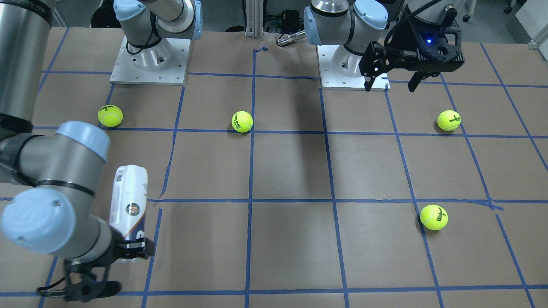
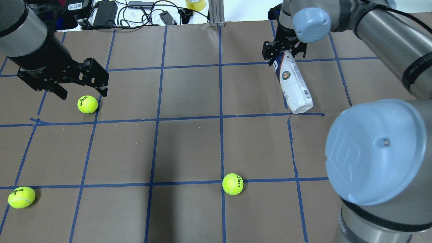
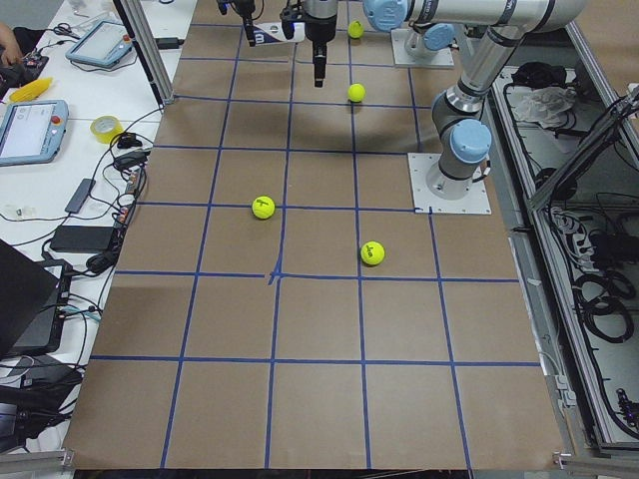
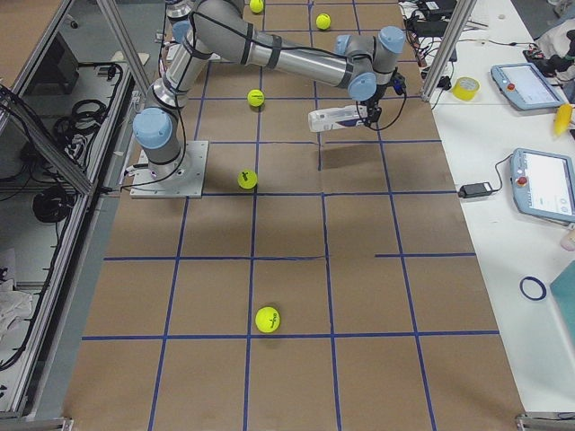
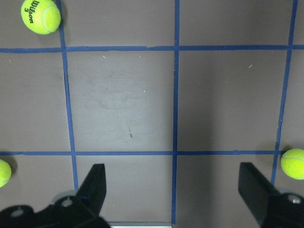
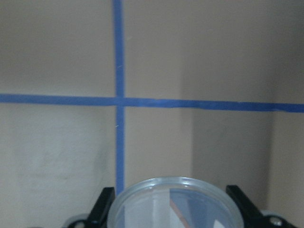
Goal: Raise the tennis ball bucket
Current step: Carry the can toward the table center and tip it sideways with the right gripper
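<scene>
The tennis ball bucket [image 2: 293,88], a clear tube with a white and navy label, is held by its navy end in my right gripper [image 2: 284,54], which is shut on it. The tube hangs tilted above the table at the far right; its shadow lies below it in the exterior right view [image 4: 337,118]. It also shows in the front view [image 1: 129,199], and its round rim shows in the right wrist view [image 6: 173,187]. My left gripper [image 2: 82,92] is open and empty, hovering just beyond a tennis ball [image 2: 87,104].
Other tennis balls lie at the near left [image 2: 21,197] and near middle [image 2: 232,184], and one more near the right arm's base [image 1: 110,116]. Cables and devices [image 2: 104,13] lie past the table's far edge. Blue tape lines [image 2: 221,118] grid the brown table.
</scene>
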